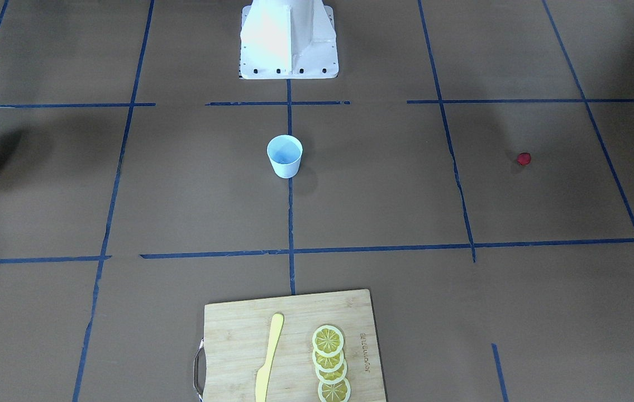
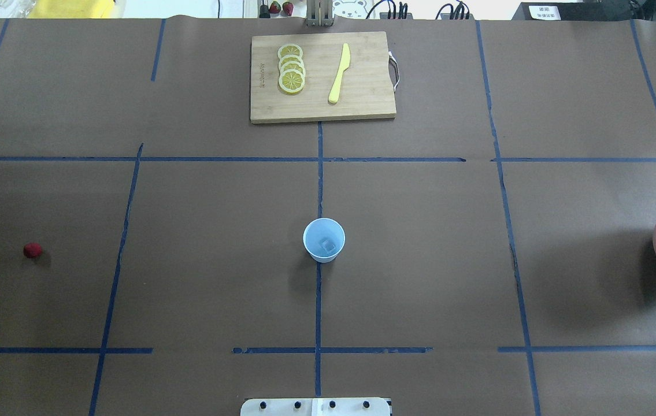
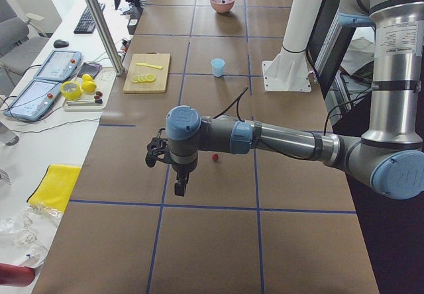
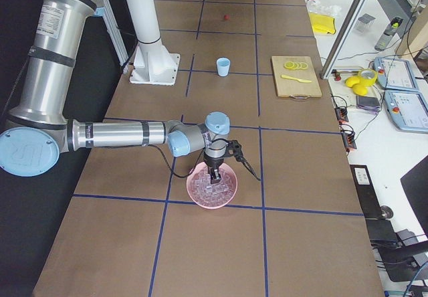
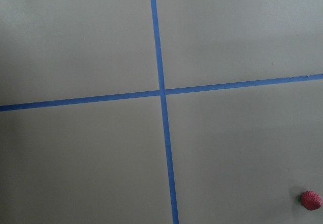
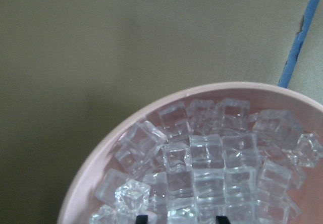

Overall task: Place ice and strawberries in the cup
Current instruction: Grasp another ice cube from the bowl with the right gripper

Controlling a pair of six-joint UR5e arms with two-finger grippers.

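Observation:
The pale blue cup (image 2: pixel 323 240) stands upright at the table's middle, with one ice cube (image 2: pixel 328 247) in it. Several more ice cubes (image 6: pixel 202 168) fill the pink bowl (image 4: pixel 212 184) at the robot's right. My right gripper (image 6: pixel 181 219) hangs over the bowl's ice, its two fingertips (image 6: pixel 143 218) apart and open. The red strawberry (image 2: pixel 32 250) lies alone on the table at the robot's left; it also shows in the left wrist view (image 5: pixel 311 200). My left gripper (image 3: pixel 179 188) hovers above the table beside the strawberry; I cannot tell whether it is open or shut.
A wooden cutting board (image 2: pixel 362 104) at the far side carries lemon slices (image 2: pixel 291 68) and a yellow knife (image 2: pixel 339 73). Blue tape lines cross the brown table. The robot's white base (image 1: pixel 289 39) stands behind the cup.

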